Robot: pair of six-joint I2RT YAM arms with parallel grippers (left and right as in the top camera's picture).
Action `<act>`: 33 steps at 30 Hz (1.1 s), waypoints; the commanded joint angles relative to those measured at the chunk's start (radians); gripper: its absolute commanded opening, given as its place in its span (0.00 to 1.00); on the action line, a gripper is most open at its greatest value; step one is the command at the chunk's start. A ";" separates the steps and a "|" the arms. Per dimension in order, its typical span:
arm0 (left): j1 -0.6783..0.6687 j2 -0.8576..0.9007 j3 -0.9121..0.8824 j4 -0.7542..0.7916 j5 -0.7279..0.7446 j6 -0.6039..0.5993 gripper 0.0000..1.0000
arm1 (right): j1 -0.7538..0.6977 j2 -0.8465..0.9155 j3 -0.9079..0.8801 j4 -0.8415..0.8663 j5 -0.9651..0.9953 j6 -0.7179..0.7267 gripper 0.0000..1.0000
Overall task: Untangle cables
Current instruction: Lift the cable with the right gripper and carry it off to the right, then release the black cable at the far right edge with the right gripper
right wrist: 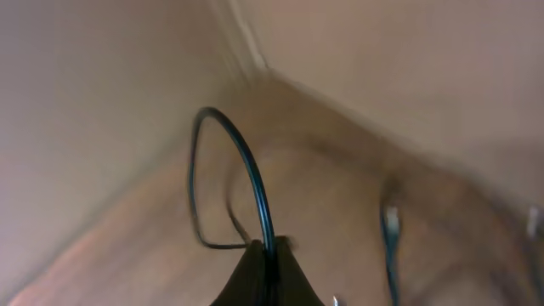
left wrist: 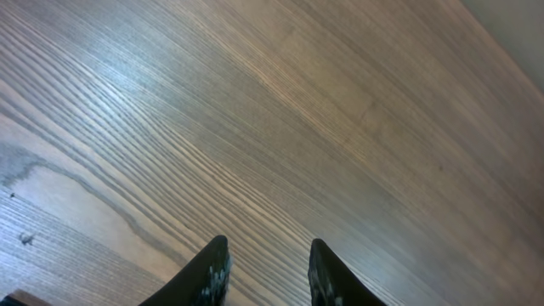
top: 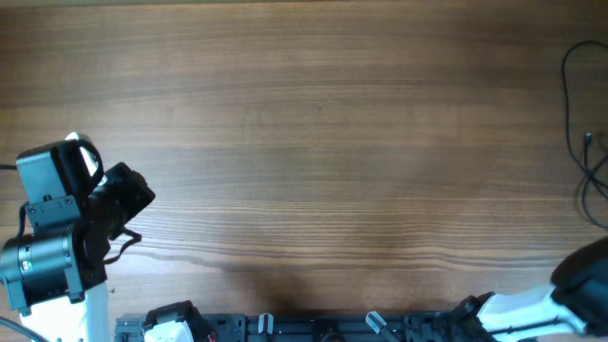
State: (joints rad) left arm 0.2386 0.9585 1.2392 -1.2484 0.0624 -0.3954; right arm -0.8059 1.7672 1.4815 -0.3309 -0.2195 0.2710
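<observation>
Right jaws pinch the cable [right wrist: 257,189]; its loop above them may cinch tight if yanked. Left jaws gape, empty.

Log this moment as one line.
left gripper: open, empty | right gripper: shut on cable | cables: far right on table

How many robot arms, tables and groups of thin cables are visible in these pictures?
Robot arms: 2, left arm and right arm
Table: 1
Thin cable group: 1, separate wires too blurred to count
Total: 4
</observation>
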 commanded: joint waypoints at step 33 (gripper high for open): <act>0.004 0.041 0.015 -0.028 0.050 -0.006 0.34 | 0.328 0.233 0.002 -0.242 0.201 0.185 0.04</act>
State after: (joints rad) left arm 0.2386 0.9852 1.2392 -1.2797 0.1032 -0.3954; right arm -0.5114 1.9488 1.4780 -0.6392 -0.1345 0.6182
